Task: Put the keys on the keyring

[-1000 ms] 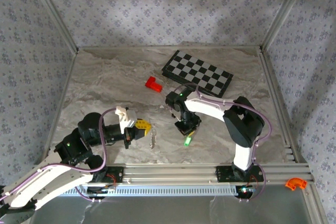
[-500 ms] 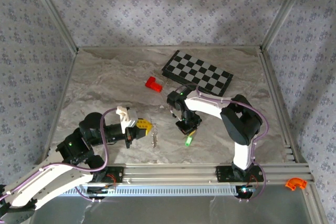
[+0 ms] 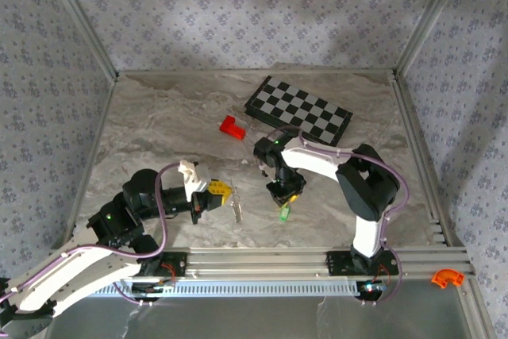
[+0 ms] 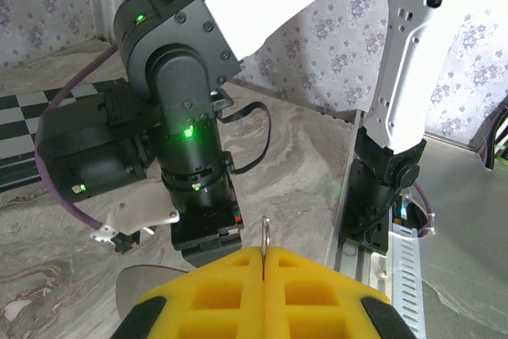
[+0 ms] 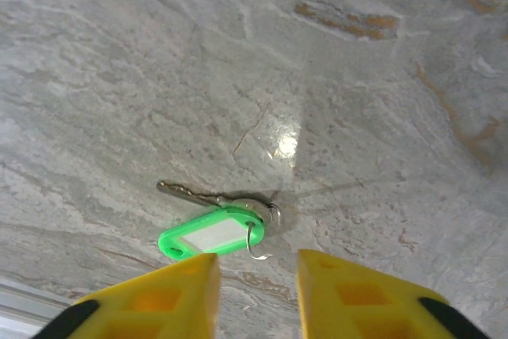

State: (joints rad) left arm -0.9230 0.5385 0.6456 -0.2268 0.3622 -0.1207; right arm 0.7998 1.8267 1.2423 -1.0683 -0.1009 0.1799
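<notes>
Left hand (image 4: 263, 266) pinches the keyring (image 4: 266, 233); keys (image 5: 213, 235) lie below the parted right hand (image 5: 258, 272).

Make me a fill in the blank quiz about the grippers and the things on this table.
1. The left gripper pinches the keyring with its jaws ____.
2. The keys, with their ____ tag, lie on the table, not held.
3. Near them the right gripper has its jaws ____.
4. The block beside the chessboard is ____.
Missing words: shut, green, open, red.
</notes>
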